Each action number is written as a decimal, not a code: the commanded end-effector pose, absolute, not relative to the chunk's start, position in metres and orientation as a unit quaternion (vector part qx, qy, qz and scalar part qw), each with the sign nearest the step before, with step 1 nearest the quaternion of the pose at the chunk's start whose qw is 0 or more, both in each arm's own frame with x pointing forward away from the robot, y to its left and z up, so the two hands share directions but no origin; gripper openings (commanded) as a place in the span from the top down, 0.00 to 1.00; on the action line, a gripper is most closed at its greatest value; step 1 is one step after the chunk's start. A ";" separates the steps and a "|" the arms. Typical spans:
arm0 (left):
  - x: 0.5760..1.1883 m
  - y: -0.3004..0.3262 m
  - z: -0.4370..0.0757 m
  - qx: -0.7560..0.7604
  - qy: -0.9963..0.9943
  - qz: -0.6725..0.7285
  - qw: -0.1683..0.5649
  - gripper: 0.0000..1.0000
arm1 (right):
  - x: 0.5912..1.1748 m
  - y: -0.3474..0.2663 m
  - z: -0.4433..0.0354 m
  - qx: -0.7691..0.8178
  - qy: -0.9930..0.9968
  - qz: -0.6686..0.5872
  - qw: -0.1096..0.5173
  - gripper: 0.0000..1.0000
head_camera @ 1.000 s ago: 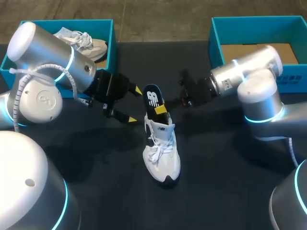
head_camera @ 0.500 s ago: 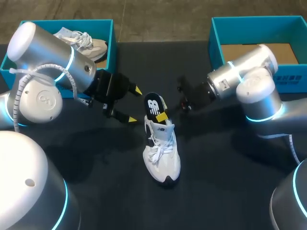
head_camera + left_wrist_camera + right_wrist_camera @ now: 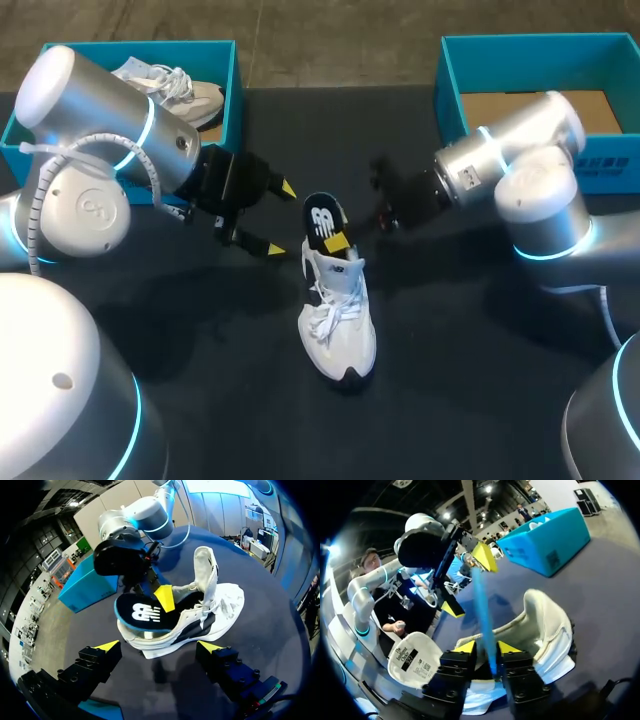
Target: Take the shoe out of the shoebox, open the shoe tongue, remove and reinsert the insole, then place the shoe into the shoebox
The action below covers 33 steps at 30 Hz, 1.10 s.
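shoe (image 3: 338, 320) is out, mid-frame on the table (image 3: 480, 400), tongue raised. right gripper (image 3: 338, 241) pinches the insole (image 3: 319, 218), half inside the heel; left gripper (image 3: 281, 218) spread just left. reseating and boxing in the upper-right shoebox (image 3: 450, 75) remain.

insole (image 3: 320, 216) toe end hidden inside shoe (image 3: 338, 322)

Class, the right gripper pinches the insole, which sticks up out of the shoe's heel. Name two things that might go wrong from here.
1. The shoe stands unheld on the table: the left gripper is open and clear of it, so pushing or pulling the insole may tip or drag the shoe.
2. The right gripper pinches only the insole's thin end, so it might buckle or slip free.
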<state>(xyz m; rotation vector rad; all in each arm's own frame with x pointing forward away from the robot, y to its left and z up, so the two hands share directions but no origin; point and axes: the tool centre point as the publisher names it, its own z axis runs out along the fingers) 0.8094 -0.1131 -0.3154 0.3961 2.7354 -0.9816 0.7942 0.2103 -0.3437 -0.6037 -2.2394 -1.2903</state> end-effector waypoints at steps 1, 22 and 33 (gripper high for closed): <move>0.809 -0.114 -0.315 0.134 0.928 -0.330 0.104 0.00 | 0.800 0.212 -0.335 -0.216 -0.823 -0.469 0.238 0.67; 0.809 -0.114 -0.315 0.134 0.928 -0.330 0.104 0.00 | 0.808 0.208 -0.351 -0.228 -0.837 -0.416 0.273 1.00; 0.809 -0.114 -0.315 0.134 0.928 -0.330 0.104 0.00 | 0.784 0.205 -0.366 -0.232 -0.847 -0.374 0.298 1.00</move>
